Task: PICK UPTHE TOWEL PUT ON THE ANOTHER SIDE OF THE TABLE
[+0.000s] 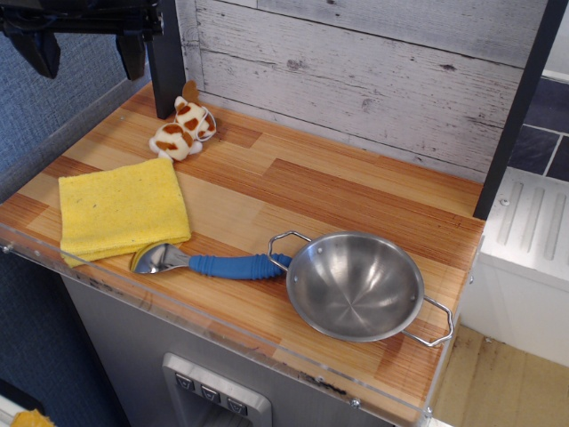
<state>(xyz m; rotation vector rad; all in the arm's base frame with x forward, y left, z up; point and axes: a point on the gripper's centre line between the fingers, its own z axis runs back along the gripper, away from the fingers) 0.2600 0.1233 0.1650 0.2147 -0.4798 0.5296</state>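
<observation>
The steel bowl (356,285) sits nearest, at the tabletop's (356,191) front right, with a blue-handled spoon (209,262) just beside it. The yellow towel (122,209) lies flat at front left, touching the spoon's scoop. The fingers (84,49) hang apart and empty, high at the back left corner.

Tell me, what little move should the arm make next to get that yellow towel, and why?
Probably swing down toward the towel. The gripper hangs high at the top left corner with its fingers apart and nothing between them, while the towel lies flat below it near the table's left front edge.
</observation>
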